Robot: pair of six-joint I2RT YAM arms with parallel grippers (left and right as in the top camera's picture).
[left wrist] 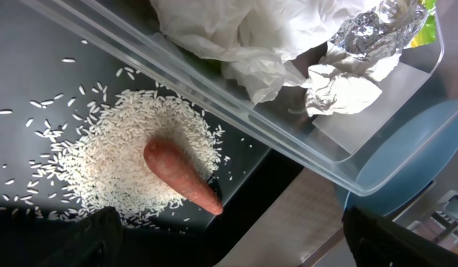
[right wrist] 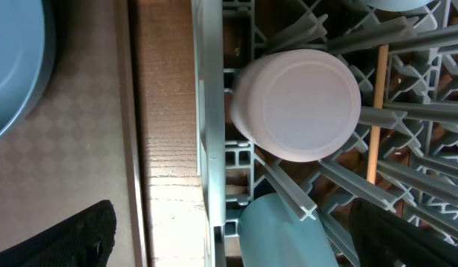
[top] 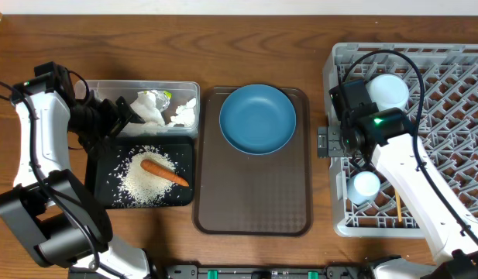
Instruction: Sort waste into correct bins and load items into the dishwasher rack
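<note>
The clear tub (top: 188, 91) holds crumpled white napkins (left wrist: 236, 37) and a foil scrap (left wrist: 373, 26). Beside it, the black tray (top: 99, 182) carries a heap of rice (left wrist: 117, 159) with an orange carrot (left wrist: 180, 176) on top. My left gripper (top: 118, 116) (left wrist: 236, 248) hangs open over the seam between tub and tray, holding nothing. The grey rack (top: 455, 85) contains a small bowl showing its white inside (top: 387, 89), a pink cup (right wrist: 299, 104) standing bottom-up, a light blue cup (top: 364, 184) (right wrist: 288, 230) and a chopstick (top: 397, 205) (right wrist: 375, 111). My right gripper (top: 329, 143) (right wrist: 243, 245) is open and empty above the rack's left rim.
A brown serving tray (top: 254, 194) lies between the bins and the rack, with a large blue plate (top: 258, 118) at its far end. A narrow strip of wooden table (right wrist: 165, 111) separates that tray from the rack. Cables loop over the rack behind the right arm.
</note>
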